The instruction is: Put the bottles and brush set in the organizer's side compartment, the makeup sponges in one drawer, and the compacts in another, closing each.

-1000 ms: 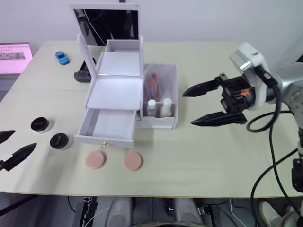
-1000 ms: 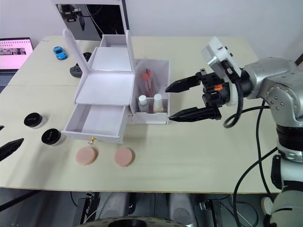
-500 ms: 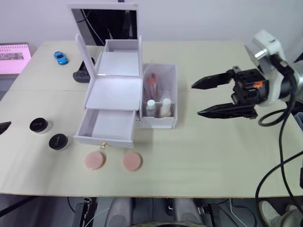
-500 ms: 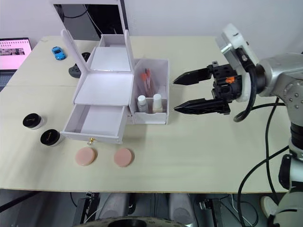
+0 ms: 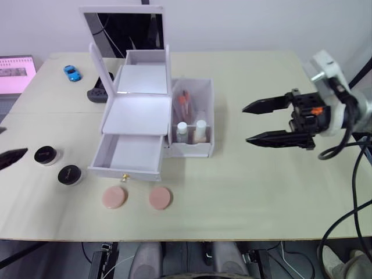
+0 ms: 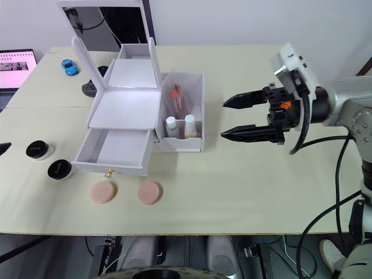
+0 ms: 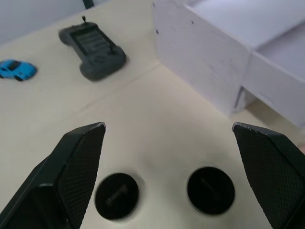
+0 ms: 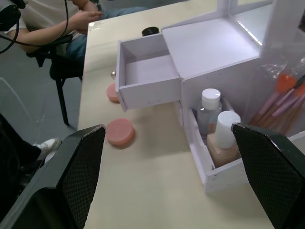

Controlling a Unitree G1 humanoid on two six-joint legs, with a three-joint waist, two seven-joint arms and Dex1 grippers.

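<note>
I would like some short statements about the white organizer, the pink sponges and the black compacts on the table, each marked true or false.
1. The two white-capped bottles stand in the side compartment of the white plastic organizer. True.
2. The lower drawer of the organizer is shut. False: it is pulled open and empty.
3. The two round pink makeup sponges lie on the table in front of the drawer. True.
4. The right tool grips a sponge. False: it is open, holding nothing.
5. The two round black compacts are inside a drawer. False: they sit on the table beside the organizer.
</note>
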